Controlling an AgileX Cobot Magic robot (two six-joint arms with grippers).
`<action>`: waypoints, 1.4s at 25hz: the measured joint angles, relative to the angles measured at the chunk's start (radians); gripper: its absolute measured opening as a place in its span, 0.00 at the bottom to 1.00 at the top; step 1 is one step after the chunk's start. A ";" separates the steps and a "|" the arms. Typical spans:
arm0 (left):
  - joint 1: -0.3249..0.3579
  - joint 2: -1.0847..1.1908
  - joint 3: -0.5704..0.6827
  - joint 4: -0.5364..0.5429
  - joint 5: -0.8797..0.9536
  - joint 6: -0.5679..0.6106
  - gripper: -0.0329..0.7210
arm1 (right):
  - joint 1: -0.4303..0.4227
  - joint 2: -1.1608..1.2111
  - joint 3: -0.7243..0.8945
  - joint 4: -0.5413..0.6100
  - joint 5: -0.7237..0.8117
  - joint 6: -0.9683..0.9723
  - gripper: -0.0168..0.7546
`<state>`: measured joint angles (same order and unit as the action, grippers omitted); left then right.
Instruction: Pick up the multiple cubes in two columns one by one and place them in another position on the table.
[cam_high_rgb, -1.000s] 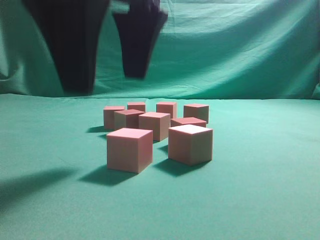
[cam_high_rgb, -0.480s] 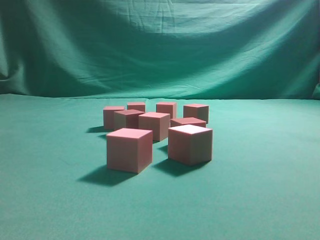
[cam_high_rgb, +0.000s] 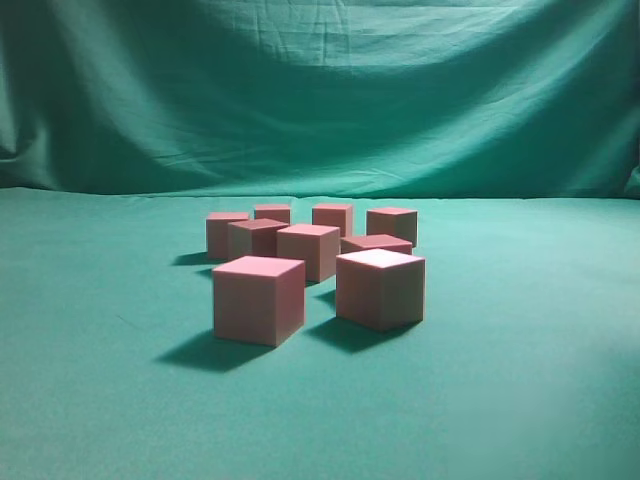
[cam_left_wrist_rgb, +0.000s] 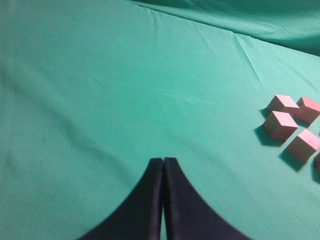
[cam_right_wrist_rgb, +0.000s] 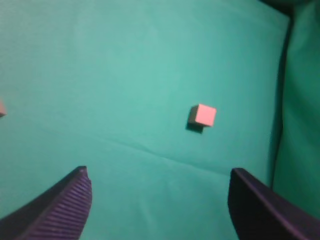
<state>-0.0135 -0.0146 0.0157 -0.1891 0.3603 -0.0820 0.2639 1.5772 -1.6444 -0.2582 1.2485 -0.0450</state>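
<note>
Sitting in a loose cluster on the green bench (cam_high_rgb: 100, 400), 9 cubes (cam_high_rgb: 300, 250) show in the exterior view, with no arm in sight there. The left gripper (cam_left_wrist_rgb: 163, 161) has its dark jaws pressed together, tips touching, holding nothing; 4 cubes and a sliver of a fifth lie well off to the right of those jaws, near that view's edge. The right gripper (cam_right_wrist_rgb: 159, 177) has its jaws spread wide apart and empty, above bare cloth. Ahead of them, between the 2 jaws but well apart from both, rests 1 lone cube (cam_right_wrist_rgb: 203, 115). Another pink sliver shows at the far left edge of that view.
</note>
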 joint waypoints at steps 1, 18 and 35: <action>0.000 0.000 0.000 0.000 0.000 0.000 0.04 | -0.056 0.015 0.000 0.032 0.000 0.002 0.75; 0.000 0.000 0.000 0.000 0.000 0.000 0.04 | -0.339 0.377 0.000 0.269 -0.264 -0.015 0.75; 0.000 0.000 0.000 0.000 0.000 0.000 0.04 | -0.339 0.569 0.000 0.198 -0.459 -0.020 0.75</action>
<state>-0.0135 -0.0146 0.0157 -0.1891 0.3603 -0.0820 -0.0749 2.1459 -1.6444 -0.0598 0.7897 -0.0649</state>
